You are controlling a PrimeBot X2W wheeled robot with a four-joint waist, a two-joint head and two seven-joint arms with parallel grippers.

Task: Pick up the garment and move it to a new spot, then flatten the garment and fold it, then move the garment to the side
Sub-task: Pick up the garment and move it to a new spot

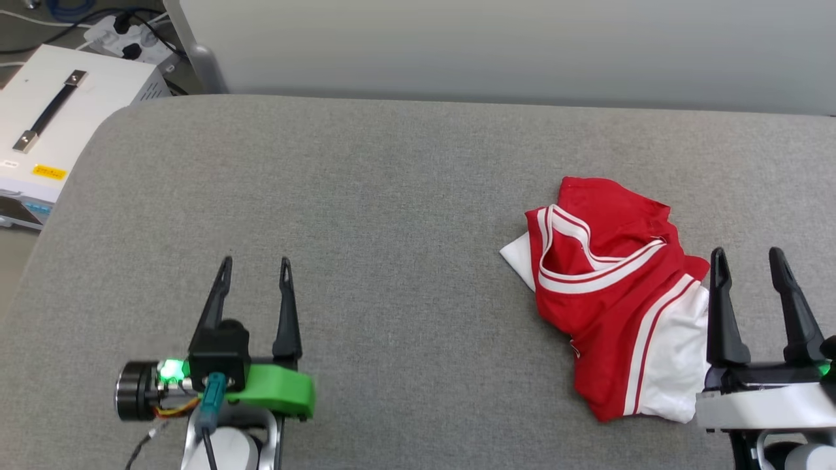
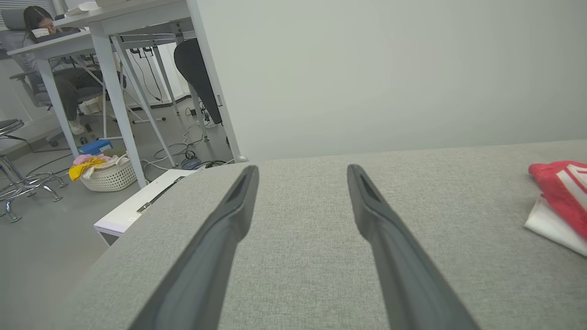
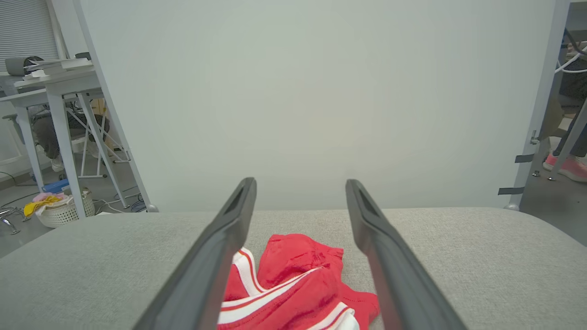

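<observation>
Head view, grey padded table (image 1: 392,196).

- The garment (image 1: 614,294) lies toward 4 o'clock of the table, crumpled in a loose heap. The body is red. A white sleeve panel lies along its 5 o'clock side, and a white corner pokes out at 9 o'clock.
- Red-and-white striped trim loops round an opening near the top of the heap. A second striped band runs diagonally down toward 6 o'clock.
- The bunching hides much of the front, and no writing on the cloth can be read.
- The right gripper (image 1: 749,258) is at 4 o'clock, just beside the garment's 3 o'clock edge, fingers spread wide and holding nothing. Its inner finger overlaps the white sleeve, but is well above it and does not touch it. In the right wrist view the red cloth lies at 6 o'clock, between and below the two fingers.
- The left gripper (image 1: 256,267) is at 8 o'clock over bare table, well apart from the garment, fingers wide and empty. In the left wrist view the garment shows at the 3 o'clock edge.
- A white case (image 1: 98,85) with a black handle sits off the table at 10 o'clock. It carries a yellow label (image 1: 49,172) whose print is too small to read.
</observation>
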